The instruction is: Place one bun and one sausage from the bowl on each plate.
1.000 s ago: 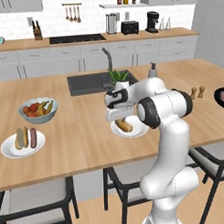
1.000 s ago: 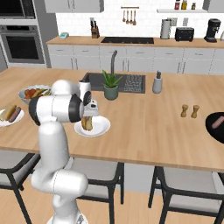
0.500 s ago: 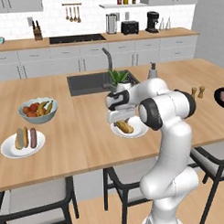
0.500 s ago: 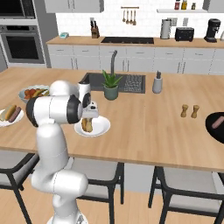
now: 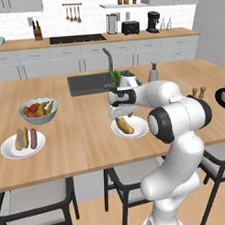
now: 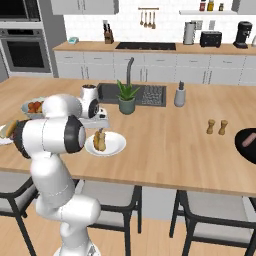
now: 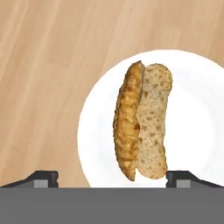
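The gripper (image 7: pixel 112 177) now stands with fingers spread wide above the near plate (image 5: pixel 139 130), having just let go — the bun (image 7: pixel 152 122) lies free on the white surface. This plate holds a bun but no sausage; the far plate (image 5: pixel 10 150) carries both. The black bowl (image 6: pixel 247 145), well apart at the counter's right end, is cut off by the frame — its contents are hard to read.
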Controlling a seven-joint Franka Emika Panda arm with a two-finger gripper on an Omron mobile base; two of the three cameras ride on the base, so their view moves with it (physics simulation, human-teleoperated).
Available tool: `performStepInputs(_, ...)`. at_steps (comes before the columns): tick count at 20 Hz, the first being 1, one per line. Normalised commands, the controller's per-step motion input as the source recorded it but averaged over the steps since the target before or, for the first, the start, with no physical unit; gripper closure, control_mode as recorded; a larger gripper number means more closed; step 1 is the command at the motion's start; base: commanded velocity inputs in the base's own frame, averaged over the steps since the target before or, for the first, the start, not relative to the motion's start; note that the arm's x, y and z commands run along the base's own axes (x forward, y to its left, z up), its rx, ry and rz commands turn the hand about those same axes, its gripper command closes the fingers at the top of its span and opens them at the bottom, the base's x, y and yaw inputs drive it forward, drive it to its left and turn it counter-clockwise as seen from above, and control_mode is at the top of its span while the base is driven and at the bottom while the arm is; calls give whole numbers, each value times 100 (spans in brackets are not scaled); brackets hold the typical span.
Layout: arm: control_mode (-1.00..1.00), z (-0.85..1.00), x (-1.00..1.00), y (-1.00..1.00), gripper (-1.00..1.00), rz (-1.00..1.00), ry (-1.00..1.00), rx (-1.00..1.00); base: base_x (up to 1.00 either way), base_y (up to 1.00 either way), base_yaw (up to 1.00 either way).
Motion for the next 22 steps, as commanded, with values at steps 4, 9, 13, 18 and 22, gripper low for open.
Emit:
performStepInputs(4,-100,68,-100,0,-100,-1,-20,1,0,0,0)
performStepInputs(9,-100,58,-100,-3,-100,-15,-3,5,0,0,0)
performStepInputs(13,-100,37,-100,-18,-100,-22,0,10,0,0,0)
performStepInputs(18,-100,20,-100,-44,-100,-15,-8,4,0,0,0)
performStepInputs(22,-100,0,-54,0,-100,0,-3,0,0,0,0)
